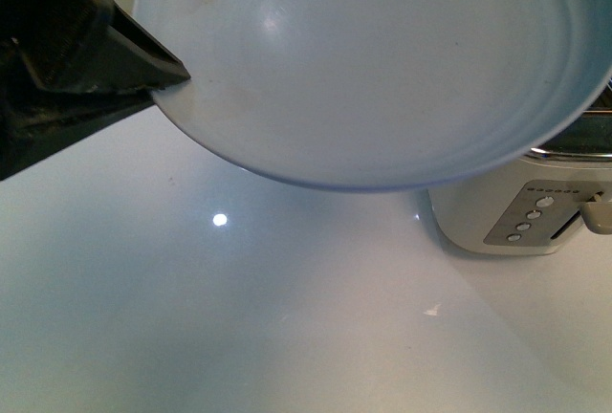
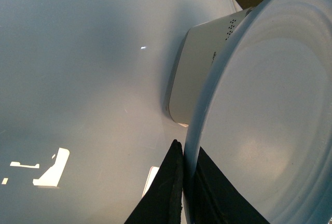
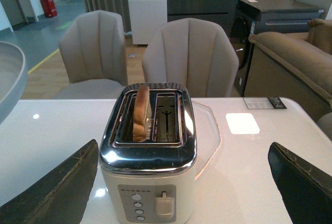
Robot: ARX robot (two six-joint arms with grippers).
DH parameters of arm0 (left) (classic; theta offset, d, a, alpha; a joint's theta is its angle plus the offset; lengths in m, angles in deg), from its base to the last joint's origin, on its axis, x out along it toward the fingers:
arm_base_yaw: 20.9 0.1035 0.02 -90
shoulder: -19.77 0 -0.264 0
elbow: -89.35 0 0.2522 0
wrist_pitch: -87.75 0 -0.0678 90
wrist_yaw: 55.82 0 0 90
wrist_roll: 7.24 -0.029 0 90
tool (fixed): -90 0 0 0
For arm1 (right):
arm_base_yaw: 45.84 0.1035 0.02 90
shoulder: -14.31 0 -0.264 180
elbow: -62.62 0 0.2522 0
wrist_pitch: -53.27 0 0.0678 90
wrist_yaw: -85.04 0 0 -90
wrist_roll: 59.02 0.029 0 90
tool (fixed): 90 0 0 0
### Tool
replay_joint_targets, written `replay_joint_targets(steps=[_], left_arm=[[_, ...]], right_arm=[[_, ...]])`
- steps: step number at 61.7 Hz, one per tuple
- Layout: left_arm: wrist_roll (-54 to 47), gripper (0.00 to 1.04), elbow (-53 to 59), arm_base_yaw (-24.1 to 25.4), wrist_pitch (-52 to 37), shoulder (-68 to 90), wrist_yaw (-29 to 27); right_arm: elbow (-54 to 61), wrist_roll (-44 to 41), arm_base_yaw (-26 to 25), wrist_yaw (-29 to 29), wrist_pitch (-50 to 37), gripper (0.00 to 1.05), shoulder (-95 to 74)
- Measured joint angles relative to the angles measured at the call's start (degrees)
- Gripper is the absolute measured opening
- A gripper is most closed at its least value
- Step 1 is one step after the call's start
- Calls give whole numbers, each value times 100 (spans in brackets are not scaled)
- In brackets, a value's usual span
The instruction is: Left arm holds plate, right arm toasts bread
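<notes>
Bread (image 3: 141,112) upright in toaster (image 3: 148,172) slot, ahead of right gripper (image 3: 182,146), between its wide-spread, empty fingers. Left gripper (image 2: 185,169) fingers pinch plate (image 1: 382,69) rim, plate raised, tilted beside toaster, likely to receive toast.

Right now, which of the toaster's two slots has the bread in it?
The slot above the column of buttons holds the bread slice, standing upright; the slot above the lever shows only its bare metal carriage.

Frame edge crops plate (image 1: 382,69); plate hides toaster (image 1: 497,217) top.
</notes>
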Motion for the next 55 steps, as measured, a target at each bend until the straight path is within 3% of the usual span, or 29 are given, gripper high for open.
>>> replay_joint_targets(steps=[20, 41, 55], left_arm=[[-638, 3, 269, 1108, 109, -435, 754], [-2835, 3, 636, 4074, 31, -208, 2361], [-4083, 3, 739, 5099, -793, 994, 2758]], right_arm=[[0, 0, 0, 0, 0, 96, 0], [0, 0, 0, 2, 0, 96, 0], [0, 0, 0, 0, 0, 96, 0]])
